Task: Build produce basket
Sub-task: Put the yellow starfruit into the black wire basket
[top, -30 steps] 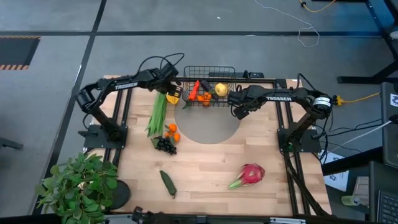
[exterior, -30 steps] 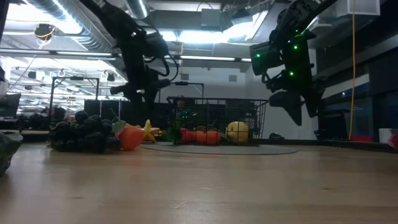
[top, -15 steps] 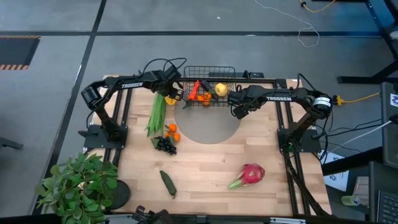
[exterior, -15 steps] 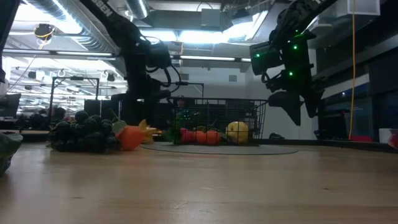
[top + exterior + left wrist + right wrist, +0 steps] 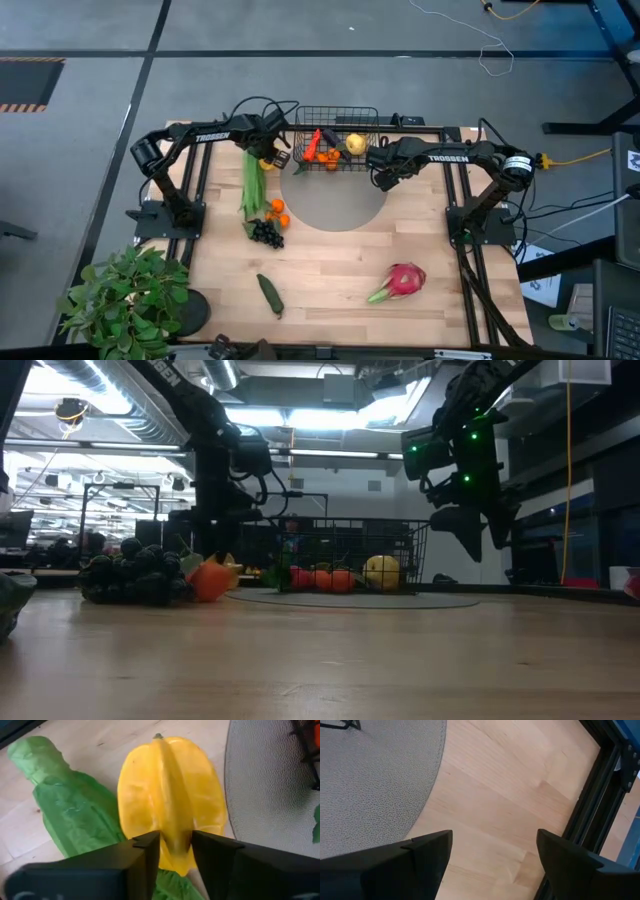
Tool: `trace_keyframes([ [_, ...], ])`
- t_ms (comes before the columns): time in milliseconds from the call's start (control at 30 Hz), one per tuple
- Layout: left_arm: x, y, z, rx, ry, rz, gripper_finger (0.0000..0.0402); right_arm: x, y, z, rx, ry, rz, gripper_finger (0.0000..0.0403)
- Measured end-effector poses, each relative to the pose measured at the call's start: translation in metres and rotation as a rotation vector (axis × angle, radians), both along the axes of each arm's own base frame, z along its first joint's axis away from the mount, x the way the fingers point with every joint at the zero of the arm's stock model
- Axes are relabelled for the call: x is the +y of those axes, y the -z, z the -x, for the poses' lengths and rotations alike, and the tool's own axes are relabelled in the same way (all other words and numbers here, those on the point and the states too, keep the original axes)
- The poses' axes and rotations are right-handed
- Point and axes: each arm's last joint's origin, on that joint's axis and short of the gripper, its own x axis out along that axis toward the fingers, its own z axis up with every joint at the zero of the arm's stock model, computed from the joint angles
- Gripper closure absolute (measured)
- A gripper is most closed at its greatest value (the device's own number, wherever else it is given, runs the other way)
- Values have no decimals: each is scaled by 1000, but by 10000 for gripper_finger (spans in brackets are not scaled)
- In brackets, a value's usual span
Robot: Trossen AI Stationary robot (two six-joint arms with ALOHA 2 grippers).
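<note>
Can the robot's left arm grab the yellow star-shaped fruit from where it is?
Probably yes. The left end effector already has its fingers on either side of the yellow ridged starfruit, which lies beside the long green corn husk. Nothing sits between them.

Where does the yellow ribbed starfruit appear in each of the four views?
High view: the yellow ribbed starfruit lies just left of the black wire-mesh basket, under the left gripper.
Low view: a yellow sliver behind the orange fruit, left of the basket.
Left wrist view: centre, the starfruit between the fingers.
Right wrist view: not in it.
Shared landmark: the long green corn husk beside it.
</note>
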Motion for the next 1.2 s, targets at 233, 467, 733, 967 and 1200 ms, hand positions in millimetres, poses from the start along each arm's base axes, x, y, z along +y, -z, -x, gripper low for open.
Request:
trace_keyframes([
  [233,0,0,0,10,40,-5,388,0,0,0,6,-22,-4,124],
  [467,-8,-9,-2,1,90,-30,397,0,0,-1,7,-41,-6,124],
  [733,-30,-60,7,-118,117,-180,399,-1,0,-2,-8,-44,0,124],
  [967,-47,-115,11,-347,136,-463,400,-1,0,-3,-9,-44,0,124],
  [1200,-52,-138,-23,-723,362,-560,400,-1,0,-3,-10,-44,0,124],
])
